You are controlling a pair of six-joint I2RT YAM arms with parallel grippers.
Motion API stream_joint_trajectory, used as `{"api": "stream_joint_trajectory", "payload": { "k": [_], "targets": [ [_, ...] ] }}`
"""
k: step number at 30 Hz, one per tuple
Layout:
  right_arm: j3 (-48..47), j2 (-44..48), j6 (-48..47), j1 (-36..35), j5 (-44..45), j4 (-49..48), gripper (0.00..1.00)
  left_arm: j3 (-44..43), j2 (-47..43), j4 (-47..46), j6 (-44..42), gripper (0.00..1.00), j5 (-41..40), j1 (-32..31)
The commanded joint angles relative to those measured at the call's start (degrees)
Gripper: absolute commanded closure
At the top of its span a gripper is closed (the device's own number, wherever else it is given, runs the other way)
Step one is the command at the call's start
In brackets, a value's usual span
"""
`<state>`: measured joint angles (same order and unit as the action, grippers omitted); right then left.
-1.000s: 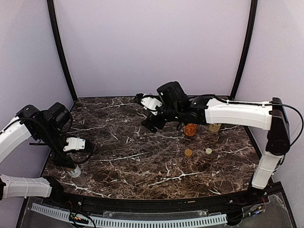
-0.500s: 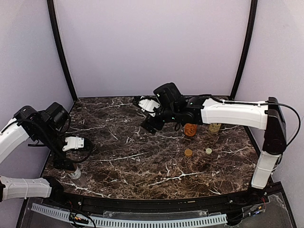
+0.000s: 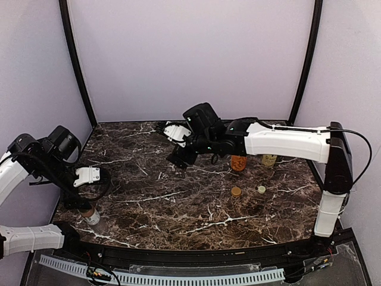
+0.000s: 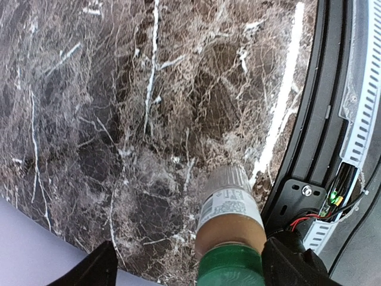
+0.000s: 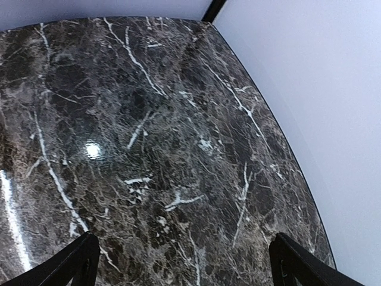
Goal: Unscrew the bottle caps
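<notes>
The small clear bottle [image 4: 229, 208] with a white label and a green cap [image 4: 232, 268] stands near the table's front left corner [image 3: 91, 216]. My left gripper [image 3: 82, 204] [image 4: 193, 267] is open around its cap. The right finger [image 4: 292, 262] is close beside the cap and the left finger [image 4: 95, 268] is far from it. The short orange bottle [image 3: 239, 162] and the yellow-labelled bottle [image 3: 269, 159] stand at the back right, partly behind my right arm. My right gripper [image 3: 174, 143] [image 5: 181, 262] hangs open above bare marble near the back middle, holding nothing.
Two loose caps lie on the marble table [image 3: 178, 202] right of centre, a gold cap [image 3: 236, 191] and a pale cap [image 3: 261, 189]. The black table rim [image 4: 324, 119] runs right beside the small bottle. Purple walls close in the left, back and right sides.
My left gripper has spread its fingers wider at the small bottle and the arm has risen slightly. My right arm has shifted slightly left near the back middle of the table, still open.
</notes>
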<state>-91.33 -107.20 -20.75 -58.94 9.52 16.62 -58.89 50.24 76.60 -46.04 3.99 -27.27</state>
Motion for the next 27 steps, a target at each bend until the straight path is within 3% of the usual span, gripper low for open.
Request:
{"api": "stream_joint_trajectory", "payload": {
  "k": [1,7,10,14,18,22,27],
  "targets": [
    [-2.51,-1.79,-0.48,-3.72,-8.23,-2.97,0.01,-5.78,-0.17,14.78,-0.19,0.12,7.19,0.99],
    [-3.32,-5.07,3.35,-8.05,-23.64,-14.41,0.01,-11.46,-0.02,13.47,-0.45,0.11,12.20,2.03],
    [-5.48,-9.15,8.12,-10.06,-28.71,-21.53,0.01,-13.64,-0.81,1.08,8.46,0.10,5.95,4.33],
    [-11.71,-16.85,12.98,-13.29,-29.99,-26.83,0.02,-12.60,-3.50,-17.28,21.11,0.08,-5.97,10.21],
    [-18.16,-23.46,16.26,-15.92,-29.88,-28.42,0.01,-12.22,-5.41,-26.37,32.66,0.08,-14.31,16.85],
    [-22.99,-28.26,17.86,-17.95,-28.92,-29.15,0.01,-11.49,-7.02,-28.53,40.02,0.09,-16.28,20.62],
    [-30.28,-33.54,20.12,-19.04,-30.10,-28.70,0.01,-8.07,-9.84,-28.75,41.79,0.10,-13.66,23.41]
  ]
}}
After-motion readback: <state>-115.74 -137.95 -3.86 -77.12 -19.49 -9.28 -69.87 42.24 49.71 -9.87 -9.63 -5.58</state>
